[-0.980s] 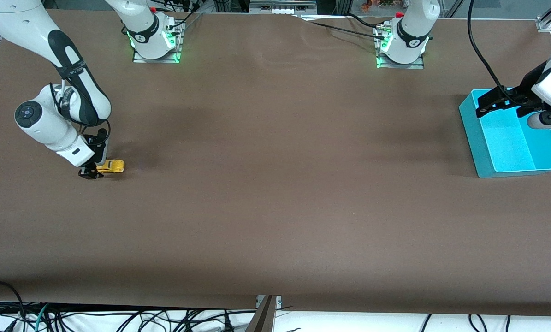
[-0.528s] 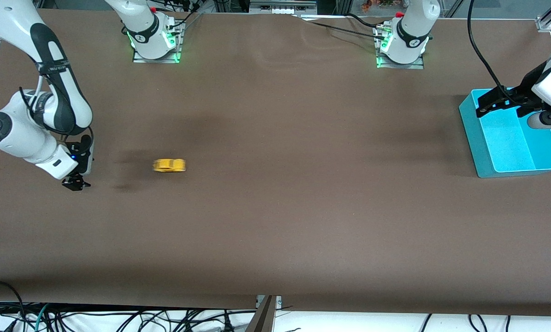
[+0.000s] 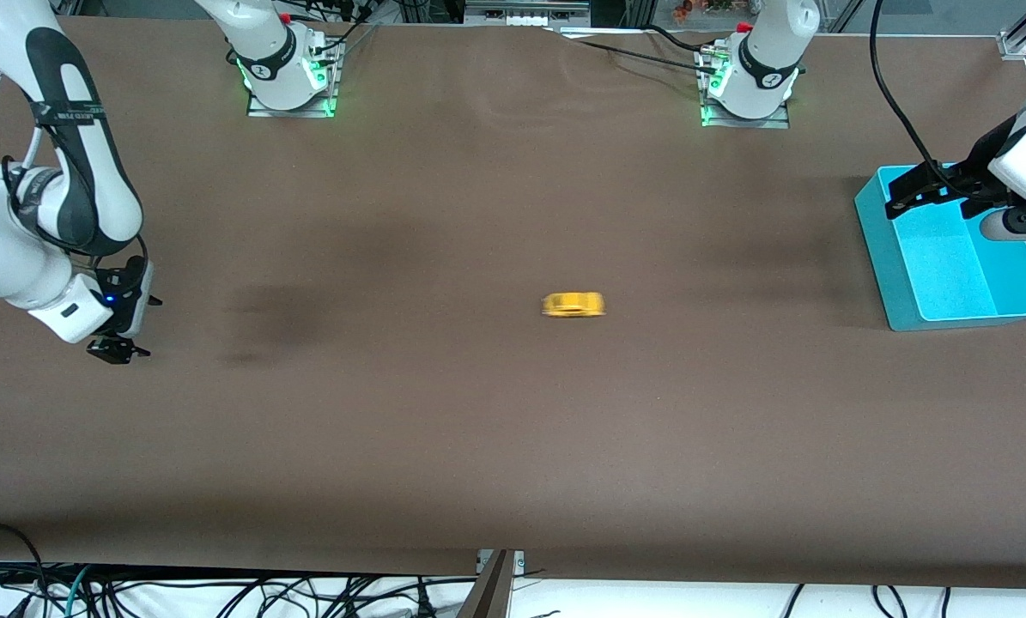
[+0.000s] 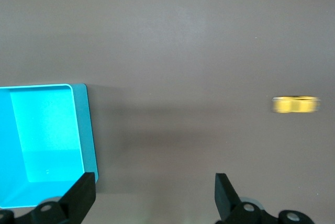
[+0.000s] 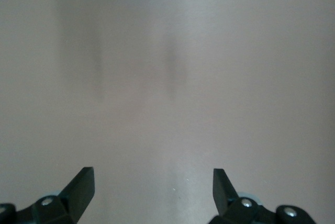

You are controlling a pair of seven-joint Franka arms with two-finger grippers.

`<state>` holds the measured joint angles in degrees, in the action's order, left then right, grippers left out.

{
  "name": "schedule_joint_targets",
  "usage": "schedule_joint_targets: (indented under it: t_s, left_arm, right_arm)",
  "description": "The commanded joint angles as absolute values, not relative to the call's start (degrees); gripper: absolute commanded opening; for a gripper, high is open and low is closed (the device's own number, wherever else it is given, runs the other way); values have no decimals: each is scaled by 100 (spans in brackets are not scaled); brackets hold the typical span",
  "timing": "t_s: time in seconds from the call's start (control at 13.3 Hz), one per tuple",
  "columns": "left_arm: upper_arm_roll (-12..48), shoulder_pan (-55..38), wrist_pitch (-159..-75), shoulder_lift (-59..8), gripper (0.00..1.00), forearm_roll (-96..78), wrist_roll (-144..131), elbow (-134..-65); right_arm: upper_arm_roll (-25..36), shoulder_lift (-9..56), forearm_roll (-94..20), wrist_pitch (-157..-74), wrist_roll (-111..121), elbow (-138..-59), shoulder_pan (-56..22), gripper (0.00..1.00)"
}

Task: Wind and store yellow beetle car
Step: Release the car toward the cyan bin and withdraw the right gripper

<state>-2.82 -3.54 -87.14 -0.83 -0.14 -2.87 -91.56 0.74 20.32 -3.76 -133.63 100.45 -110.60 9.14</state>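
With winding judged done, the yellow beetle car [image 3: 573,305] is seen free at mid-table, nine o'clock of the cyan bin [image 3: 899,283] where the empty, wide-open left gripper [image 3: 901,197] waits, while the right gripper [image 3: 116,350], likewise spread and empty, is held low at the right arm's end; interception and binning are called for next.

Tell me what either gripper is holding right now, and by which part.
Nothing is held. The right gripper and the left gripper, over the bin, are both open; the car sits alone mid-table.

Car [image 3: 573,305]: mid-worktop [image 3: 513,429], alone.
Bin [image 3: 950,257]: left arm's end, under left claw [image 3: 901,199].
Right claw [image 3: 118,350]: right arm's end.
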Motion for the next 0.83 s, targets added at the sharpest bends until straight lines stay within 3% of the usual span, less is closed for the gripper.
schedule_joint_targets:
  t_s: [0.0, 0.75]
  left_arm:
    - [-290, -343, -8798, 0, 100, 88, -158, -9281]
    - [-290, -316, -8920, -167, 100, 97, -158, -9606]
  right_arm:
    - [0, 1828, -475, -12808, 9416, -10716, 967, 100]
    - [-518, 1793, -422, -10444, 5147, -8869, 791, 100]
